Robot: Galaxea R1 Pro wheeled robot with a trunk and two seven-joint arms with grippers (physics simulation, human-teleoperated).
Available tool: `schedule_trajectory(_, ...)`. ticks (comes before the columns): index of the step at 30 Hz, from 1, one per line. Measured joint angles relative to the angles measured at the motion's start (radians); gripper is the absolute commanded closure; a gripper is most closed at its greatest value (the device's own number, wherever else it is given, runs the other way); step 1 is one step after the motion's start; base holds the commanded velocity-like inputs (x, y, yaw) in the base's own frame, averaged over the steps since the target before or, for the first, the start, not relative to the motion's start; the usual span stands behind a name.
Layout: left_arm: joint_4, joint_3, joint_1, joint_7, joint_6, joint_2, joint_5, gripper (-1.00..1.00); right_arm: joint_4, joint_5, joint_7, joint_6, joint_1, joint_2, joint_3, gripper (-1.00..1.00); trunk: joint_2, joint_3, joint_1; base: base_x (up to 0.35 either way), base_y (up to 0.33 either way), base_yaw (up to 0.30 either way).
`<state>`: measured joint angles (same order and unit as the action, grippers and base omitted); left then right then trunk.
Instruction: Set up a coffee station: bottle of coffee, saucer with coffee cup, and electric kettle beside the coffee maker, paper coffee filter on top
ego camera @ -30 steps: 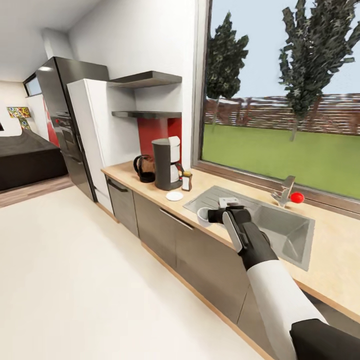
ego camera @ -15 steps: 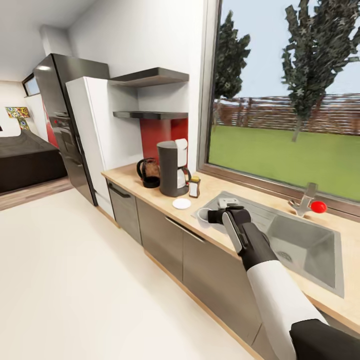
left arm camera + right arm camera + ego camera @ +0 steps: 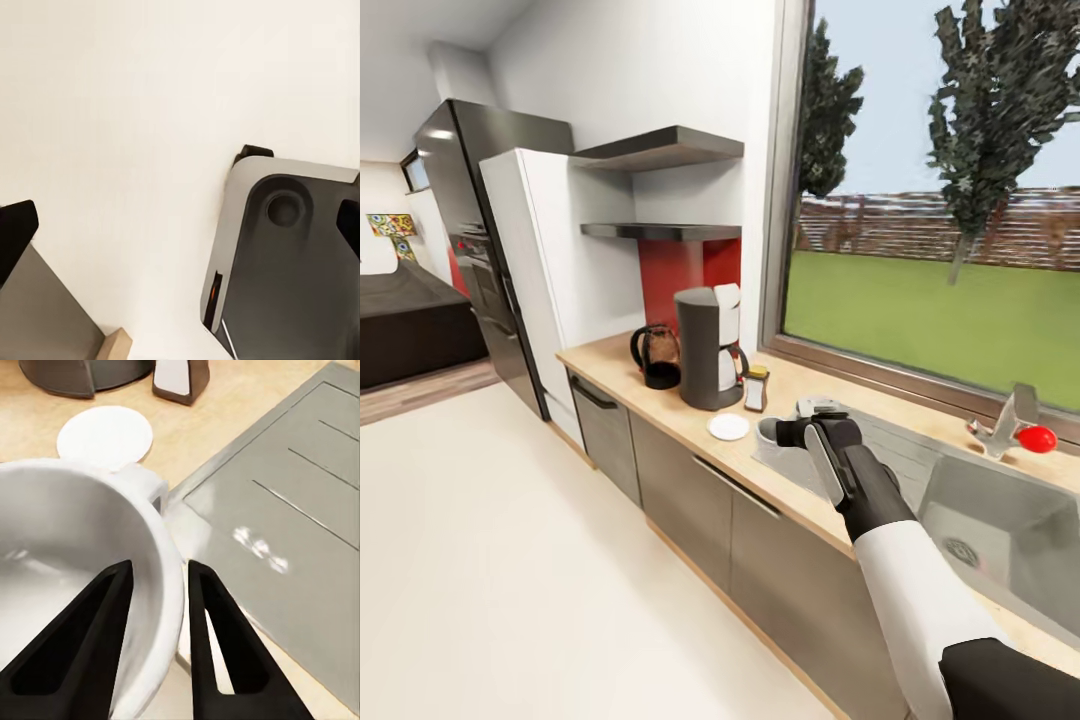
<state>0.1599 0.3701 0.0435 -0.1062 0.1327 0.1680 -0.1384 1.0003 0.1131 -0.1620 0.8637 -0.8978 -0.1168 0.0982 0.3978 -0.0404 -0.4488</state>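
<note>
- Right pincer [image 3: 156,641] clenched on rim of coffee cup [image 3: 67,577], one finger inside, one outside; white, glossy, round, mouth up.
- Cup [image 3: 772,432] held above front edge of tabletop [image 3: 660,400], beside steel sink drainboard [image 3: 300,532].
- Saucer [image 3: 728,427]: flat white disc near front edge, just beside coffee maker [image 3: 709,348], dark, upright.
- Small bottle of coffee [image 3: 757,388] upright beside maker; glass kettle [image 3: 657,357] on other side.
- Left pincer [image 3: 180,225] released, fingertips spread, over floor.
</note>
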Motion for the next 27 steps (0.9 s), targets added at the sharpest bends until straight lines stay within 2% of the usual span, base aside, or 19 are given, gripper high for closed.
schedule_trajectory(7,0.0,0.0,0.0,0.0,0.0,-0.001,0.0,-1.0,-0.001,0.0,0.0,0.0,0.0,0.0,0.0,1.0,0.0,0.0,0.0,0.312,0.126,0.0)
schedule_trajectory(19,0.001,-0.001,0.0,0.0,0.001,-0.004,0.0,-1.0,-0.028,0.001,0.0,0.0,0.0,-0.002,0.0,1.0,0.0,0.0,0.0,0.208,0.278,-0.006)
schedule_trajectory(27,-0.001,-0.001,0.0,0.0,0.002,-0.004,0.0,-1.0,-0.034,0.0,0.0,0.0,0.0,-0.003,0.0,1.0,0.0,0.0,0.0,0.231,0.281,-0.247)
